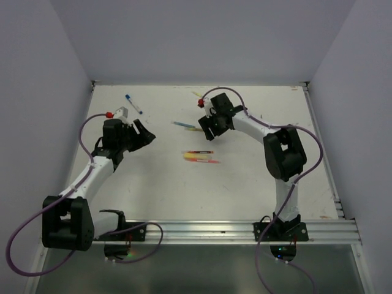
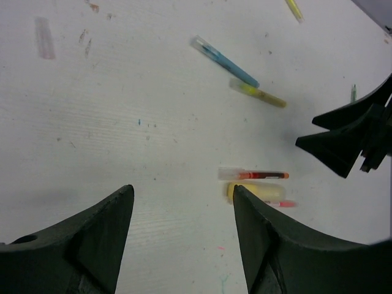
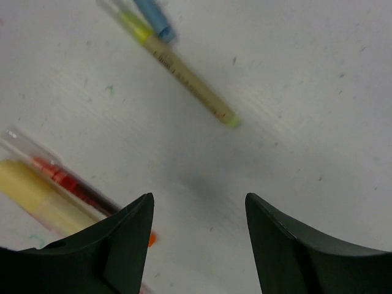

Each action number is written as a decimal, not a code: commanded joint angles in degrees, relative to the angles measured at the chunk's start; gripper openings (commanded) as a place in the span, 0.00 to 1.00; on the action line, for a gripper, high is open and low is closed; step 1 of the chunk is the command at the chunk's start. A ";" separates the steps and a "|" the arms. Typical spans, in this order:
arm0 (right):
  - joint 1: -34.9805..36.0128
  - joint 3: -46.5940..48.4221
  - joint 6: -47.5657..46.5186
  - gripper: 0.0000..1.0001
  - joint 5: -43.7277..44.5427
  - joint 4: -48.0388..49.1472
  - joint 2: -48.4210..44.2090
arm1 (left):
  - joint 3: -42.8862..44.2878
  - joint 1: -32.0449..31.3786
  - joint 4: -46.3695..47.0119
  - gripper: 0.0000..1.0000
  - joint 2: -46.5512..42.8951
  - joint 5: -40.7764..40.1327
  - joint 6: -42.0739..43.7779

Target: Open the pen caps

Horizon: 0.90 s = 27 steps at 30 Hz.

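Several thin pens lie on the white table (image 1: 257, 122). A blue pen (image 2: 223, 61) and a yellow-green pen (image 2: 257, 93) lie end to end, the yellow-green pen (image 3: 184, 76) just ahead of my right gripper (image 3: 199, 197). Nearer the arms lie a red pen (image 2: 254, 175) with a clear cap (image 2: 231, 174), a fat yellow pen (image 2: 254, 191) and a pink pen (image 2: 285, 203). My left gripper (image 2: 182, 190) hovers to their left, open and empty. The right gripper (image 1: 205, 125) is open over bare table, the red pen (image 3: 61, 177) by its left finger.
A blue-and-white pen (image 1: 133, 104) lies at the far left of the table, and a yellow pen (image 1: 197, 94) near the back wall. Walls enclose the table on three sides. A metal rail (image 1: 233, 229) runs along the near edge.
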 commanded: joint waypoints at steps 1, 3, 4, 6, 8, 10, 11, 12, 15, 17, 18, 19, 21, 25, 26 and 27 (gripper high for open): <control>4.02 -7.48 2.42 0.65 1.72 3.66 -9.30 | -0.85 -0.12 4.20 0.68 -0.92 3.64 -1.93; 6.65 -10.30 2.87 0.63 3.48 2.97 -12.28 | -1.03 -0.12 4.29 0.68 -1.10 4.26 -1.93; 7.44 -10.57 2.78 0.63 4.62 1.22 -12.91 | -1.38 -0.12 4.29 0.68 -1.88 4.09 -1.93; 8.77 -11.62 2.96 0.63 6.56 2.16 -14.23 | -2.08 -0.12 3.94 0.68 -3.02 2.77 -2.46; 8.77 -8.40 3.14 0.62 8.14 1.47 -13.10 | -2.35 -0.12 3.06 0.67 -4.70 1.98 -2.89; 8.77 -4.09 2.35 0.62 9.90 -1.34 -10.11 | -1.91 -0.12 1.14 0.67 -5.92 0.66 -2.98; 8.86 -0.15 2.17 0.62 10.78 -1.35 -9.14 | -1.21 -0.12 0.34 0.67 -6.45 -0.04 -2.90; 8.77 1.80 1.82 0.63 12.09 -0.56 -7.92 | -0.86 -0.12 -0.36 0.67 -7.15 -1.09 -2.81; 8.25 12.34 1.90 0.66 21.14 -0.64 -1.07 | 0.37 -0.12 -2.38 0.66 -8.82 -3.29 -2.90; 7.54 20.75 1.99 0.69 24.82 -0.91 5.08 | 0.90 -0.12 -3.00 0.66 -9.62 -4.35 -3.16; 7.28 23.24 0.60 0.70 24.85 -0.91 6.84 | 1.16 -0.12 -2.83 0.66 -9.97 -4.53 -3.16; 7.02 25.62 -0.28 0.71 25.20 -0.64 8.95 | 1.34 -0.12 -2.74 0.66 -10.06 -4.53 -3.07; 5.96 31.34 -2.91 0.73 26.35 0.76 13.96 | 1.43 -0.12 -2.22 0.66 -10.32 -3.39 -3.16; 2.19 36.71 -4.51 0.77 21.08 3.57 19.33 | 0.38 -0.12 0.77 0.65 -10.76 -0.75 -3.34; 0.53 38.63 -4.69 0.77 19.76 3.75 20.30 | 0.11 -0.12 1.21 0.65 -10.76 -0.49 -3.16; -0.10 39.08 -5.65 0.77 18.71 4.71 21.44 | -0.15 -0.12 2.00 0.65 -10.68 -0.23 -2.99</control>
